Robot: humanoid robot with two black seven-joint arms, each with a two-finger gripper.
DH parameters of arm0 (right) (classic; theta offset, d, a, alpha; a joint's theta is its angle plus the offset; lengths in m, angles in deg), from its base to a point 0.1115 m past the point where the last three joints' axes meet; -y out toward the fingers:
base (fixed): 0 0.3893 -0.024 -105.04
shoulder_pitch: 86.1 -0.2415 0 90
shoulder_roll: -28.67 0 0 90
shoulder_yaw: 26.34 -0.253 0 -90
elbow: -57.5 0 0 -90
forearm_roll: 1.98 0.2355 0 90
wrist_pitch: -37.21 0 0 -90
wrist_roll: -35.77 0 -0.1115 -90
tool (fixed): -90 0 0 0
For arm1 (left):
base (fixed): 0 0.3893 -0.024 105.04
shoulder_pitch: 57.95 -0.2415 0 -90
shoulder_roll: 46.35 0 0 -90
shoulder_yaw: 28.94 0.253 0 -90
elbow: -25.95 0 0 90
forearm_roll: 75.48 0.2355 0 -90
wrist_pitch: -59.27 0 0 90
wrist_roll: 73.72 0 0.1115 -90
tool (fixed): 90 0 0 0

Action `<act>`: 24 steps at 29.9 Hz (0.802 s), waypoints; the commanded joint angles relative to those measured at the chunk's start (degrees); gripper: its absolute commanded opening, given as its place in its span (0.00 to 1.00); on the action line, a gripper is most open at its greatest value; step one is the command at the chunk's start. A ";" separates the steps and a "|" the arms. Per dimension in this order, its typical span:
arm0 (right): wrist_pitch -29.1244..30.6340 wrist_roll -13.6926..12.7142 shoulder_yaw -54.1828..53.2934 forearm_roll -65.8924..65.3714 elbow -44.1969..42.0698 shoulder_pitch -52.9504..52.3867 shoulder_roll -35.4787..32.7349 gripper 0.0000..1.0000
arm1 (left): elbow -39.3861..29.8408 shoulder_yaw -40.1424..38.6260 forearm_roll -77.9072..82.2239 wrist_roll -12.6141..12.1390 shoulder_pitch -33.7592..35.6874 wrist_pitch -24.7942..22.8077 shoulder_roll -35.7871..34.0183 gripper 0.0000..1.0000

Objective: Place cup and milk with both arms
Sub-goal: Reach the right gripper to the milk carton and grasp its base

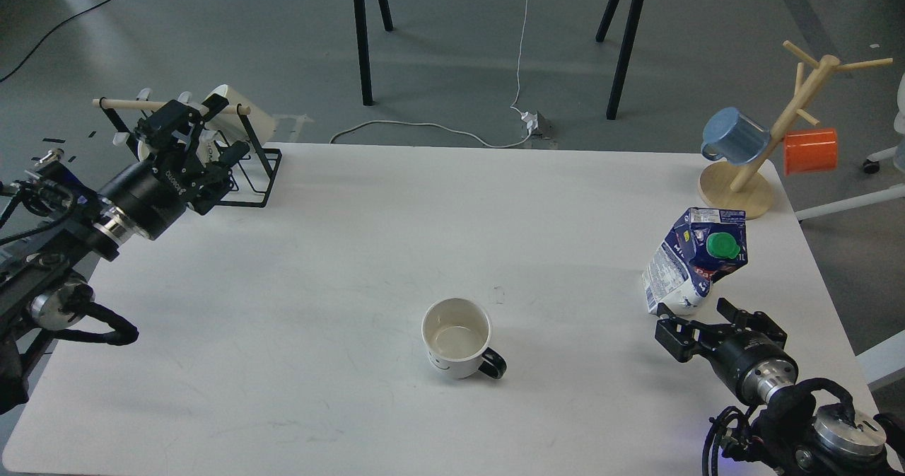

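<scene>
Right tool (689,322) open, just below the milk (695,259); left tool (185,136) far from the cup (458,337).

Both fingers of the right tool stand apart and hold nothing; the milk stands almost upright, leaning a little, directly ahead of them, nearly touching at its base. On the tabletop (353,221) the cup sits upright between both arms, handle toward the right tool, which is nearer. The left tool is mostly open.
</scene>
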 commanded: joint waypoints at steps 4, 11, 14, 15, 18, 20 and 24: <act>-0.19 -0.01 -0.46 -0.01 -0.62 -2.02 1.20 0.98 | 0.21 0.16 0.08 0.00 -0.08 0.00 0.05 0.86; -2.04 0.08 -0.38 -0.01 -2.46 -5.97 1.47 0.98 | 0.30 0.25 1.40 0.00 -0.26 0.00 0.40 0.86; -2.13 0.78 -0.46 -0.01 -2.82 -6.41 2.78 0.95 | 0.30 0.16 2.02 0.00 -0.35 0.00 1.01 0.86; -2.22 0.87 -0.46 -0.01 -2.82 -6.41 2.87 0.94 | 0.30 0.16 2.02 0.00 -0.35 0.00 1.10 0.86; -2.04 1.13 0.15 -0.01 -2.73 -6.24 2.87 0.68 | 0.30 0.25 2.10 0.00 -0.35 0.00 1.10 0.86; -1.95 1.13 0.50 -0.10 -2.73 -6.15 2.87 0.48 | 0.30 0.25 2.10 0.00 -0.35 0.00 1.10 0.86; -1.34 1.22 0.59 -0.19 -2.55 -5.54 2.87 0.32 | 0.56 0.34 2.10 0.00 -0.35 0.00 1.19 0.86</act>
